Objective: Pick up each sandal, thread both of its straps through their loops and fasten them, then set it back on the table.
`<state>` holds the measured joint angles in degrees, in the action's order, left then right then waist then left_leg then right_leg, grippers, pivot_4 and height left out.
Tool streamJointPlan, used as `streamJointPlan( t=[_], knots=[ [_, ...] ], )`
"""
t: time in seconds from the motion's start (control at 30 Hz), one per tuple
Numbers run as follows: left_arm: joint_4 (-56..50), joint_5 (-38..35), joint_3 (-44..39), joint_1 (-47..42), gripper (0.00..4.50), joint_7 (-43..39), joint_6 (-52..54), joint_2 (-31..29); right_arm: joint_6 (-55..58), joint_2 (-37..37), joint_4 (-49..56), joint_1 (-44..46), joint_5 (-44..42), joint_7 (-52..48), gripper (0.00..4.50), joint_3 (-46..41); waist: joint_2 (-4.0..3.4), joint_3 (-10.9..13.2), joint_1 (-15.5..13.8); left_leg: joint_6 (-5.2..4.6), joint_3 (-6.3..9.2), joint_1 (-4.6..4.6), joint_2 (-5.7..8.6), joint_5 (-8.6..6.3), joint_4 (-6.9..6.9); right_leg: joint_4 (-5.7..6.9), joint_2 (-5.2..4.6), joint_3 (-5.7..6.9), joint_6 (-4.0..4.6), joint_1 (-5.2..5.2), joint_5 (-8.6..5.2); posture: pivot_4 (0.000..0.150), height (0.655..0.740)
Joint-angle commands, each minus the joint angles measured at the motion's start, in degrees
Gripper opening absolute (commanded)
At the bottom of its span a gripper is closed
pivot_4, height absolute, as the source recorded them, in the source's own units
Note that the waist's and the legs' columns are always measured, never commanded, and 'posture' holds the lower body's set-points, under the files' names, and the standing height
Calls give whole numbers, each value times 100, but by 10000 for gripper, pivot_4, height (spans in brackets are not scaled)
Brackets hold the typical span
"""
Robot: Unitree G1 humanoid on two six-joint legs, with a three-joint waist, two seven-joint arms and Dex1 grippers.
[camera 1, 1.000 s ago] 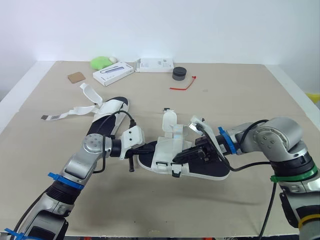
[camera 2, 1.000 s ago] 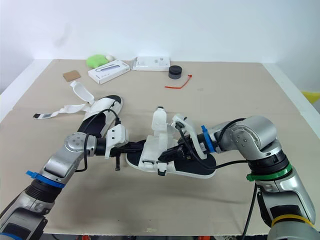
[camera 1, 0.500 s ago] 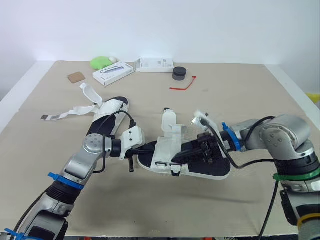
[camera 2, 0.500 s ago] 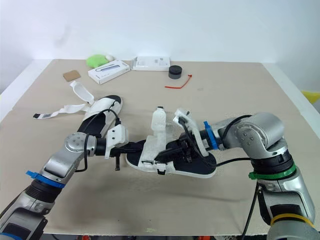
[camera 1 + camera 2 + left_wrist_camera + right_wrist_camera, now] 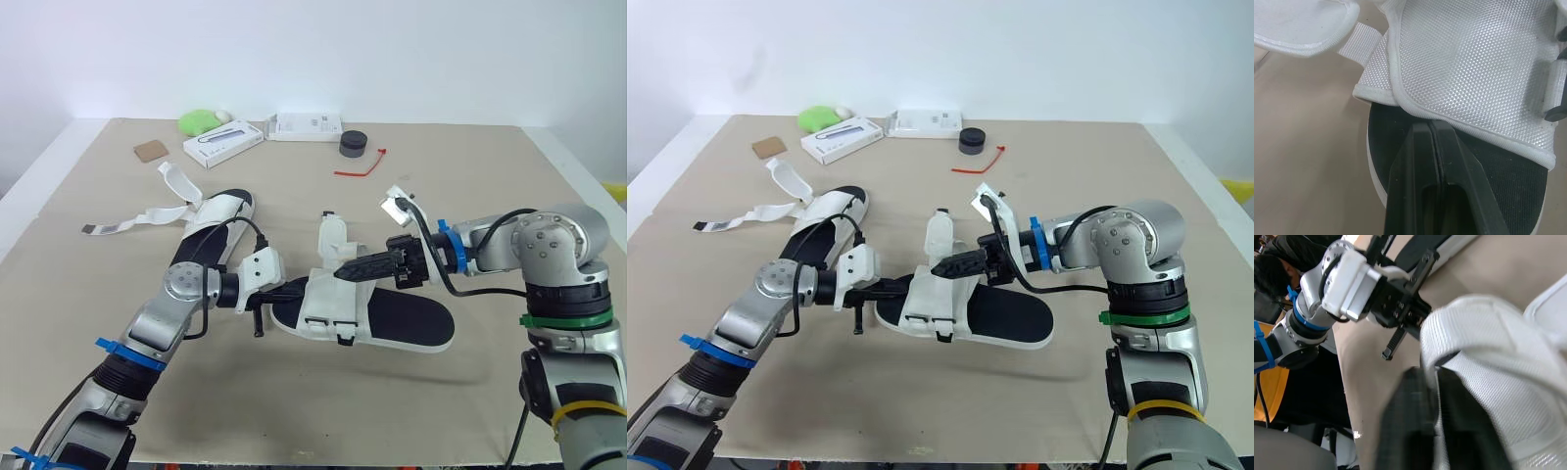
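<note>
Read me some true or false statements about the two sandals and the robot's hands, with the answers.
The left hand is at one end of the near sandal. True.
The straps of the far sandal are fastened. False: they lie loose and spread out.
A red tie lies beside the black puck. True.
The right hand rests on the far sandal. False: it is at the near sandal's white upper.
</note>
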<state>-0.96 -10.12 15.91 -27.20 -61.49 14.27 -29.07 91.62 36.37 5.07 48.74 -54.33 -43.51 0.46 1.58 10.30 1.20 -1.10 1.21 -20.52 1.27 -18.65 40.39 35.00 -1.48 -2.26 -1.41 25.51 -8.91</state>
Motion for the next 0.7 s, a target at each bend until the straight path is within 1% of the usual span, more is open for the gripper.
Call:
streamJointPlan(
  t=[0.03, 0.43, 0.7],
  knots=[
    [-28, 14, -39, -7, 0, 15, 11, -36, 32, -5, 394, -144, -130, -18, 527, -63, 0, 0, 0, 0, 1, 0, 0, 0, 0, 0, 2, 1, 0, 0, 0, 1500, 7400],
    [-44, 8, -23, -3, 0, 14, 29, -16, -210, 200, 1363, -806, -148, -81, 527, 200, 0, 0, 0, 0, 2, 0, 0, 0, 0, 0, 3, 3, 0, 0, 0, 1500, 7400],
    [-19, 22, -21, -20, 0, 29, 19, -2, -390, 332, 1514, -898, -129, -136, 527, 316, 0, 0, 0, 1, 1, 0, 0, 1, 1, 0, 4, 2, -1, 0, 0, 1500, 7400]
  ],
)
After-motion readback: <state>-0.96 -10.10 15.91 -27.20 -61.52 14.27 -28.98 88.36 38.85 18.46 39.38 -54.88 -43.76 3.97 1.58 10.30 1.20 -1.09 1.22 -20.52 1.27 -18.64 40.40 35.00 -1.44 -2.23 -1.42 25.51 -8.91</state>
